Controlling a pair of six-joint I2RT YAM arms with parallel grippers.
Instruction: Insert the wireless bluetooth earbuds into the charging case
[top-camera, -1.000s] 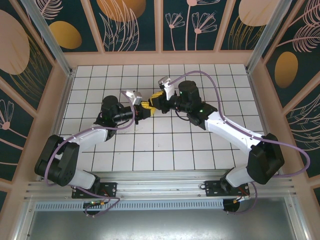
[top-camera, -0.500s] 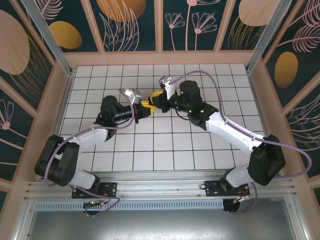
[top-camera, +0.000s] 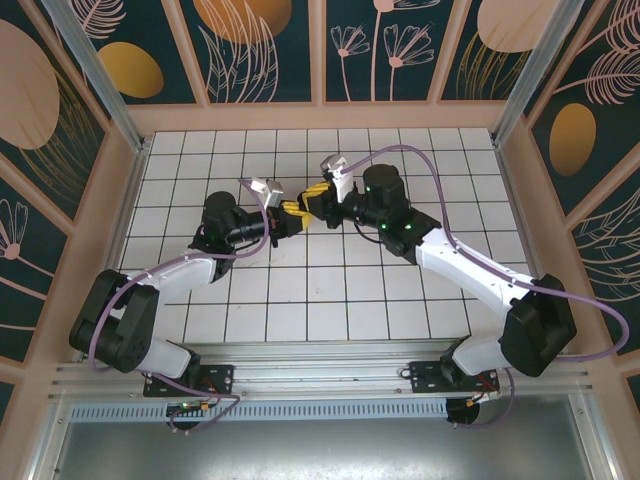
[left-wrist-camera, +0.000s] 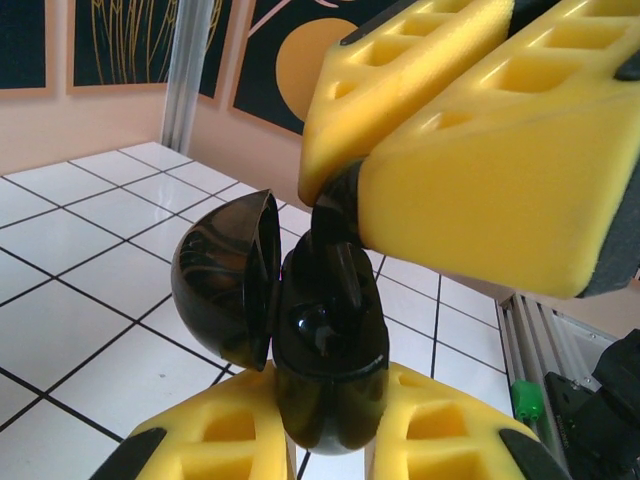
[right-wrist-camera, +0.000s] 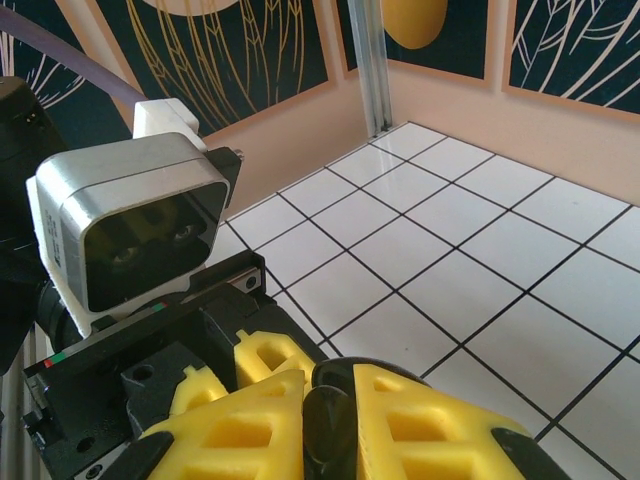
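White tiled bench (top-camera: 400, 300) fills the top view, where your left claw (top-camera: 292, 213) and right claw (top-camera: 316, 193) meet tip to tip near its middle. From the left wrist, your left claw pinches a black charging case (left-wrist-camera: 325, 400), its lid (left-wrist-camera: 225, 285) swung open leftward. The right claw, closed narrow on a black earbud (left-wrist-camera: 335, 262), holds the earbud's lower end inside the case. From the right wrist, the earbud sits clamped between that claw's fingertips, near the left wrist camera (right-wrist-camera: 130, 225).
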